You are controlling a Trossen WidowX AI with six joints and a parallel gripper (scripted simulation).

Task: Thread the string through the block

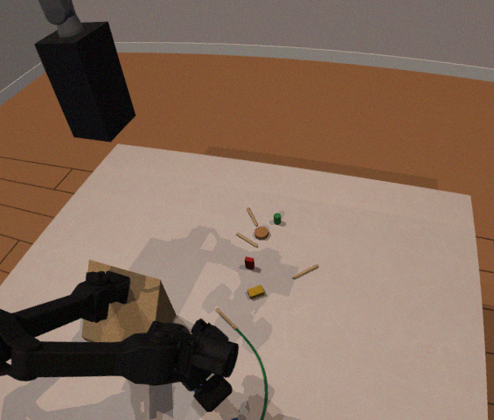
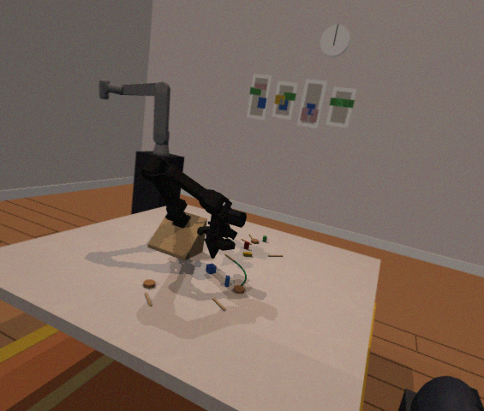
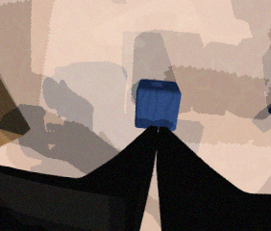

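So the stick (image 1: 226, 318) (image 2: 230, 257) lies slanted on the table (image 1: 373, 316) (image 2: 299, 345), its string end aimed away from the block (image 1: 141, 307) (image 2: 175, 236), pincer (image 2: 213, 255) (image 3: 158, 134) pinched shut, empty.

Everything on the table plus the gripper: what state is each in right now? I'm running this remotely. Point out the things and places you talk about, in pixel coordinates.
Gripper (image 2: 213, 255) (image 3: 158, 134): shut, nothing between the fingers
Stick on the string (image 1: 226, 318) (image 2: 230, 257): loose from the gripper, not through the block
Green string (image 1: 262, 366) (image 2: 245, 273): curved, slack
Wooden block (image 1: 135, 311) (image 2: 173, 236): on the table
Blue cube (image 2: 211, 268) (image 3: 158, 106): on the table, ungripped
Yellow piece (image 1: 255, 291) (image 2: 247, 254): lying flat
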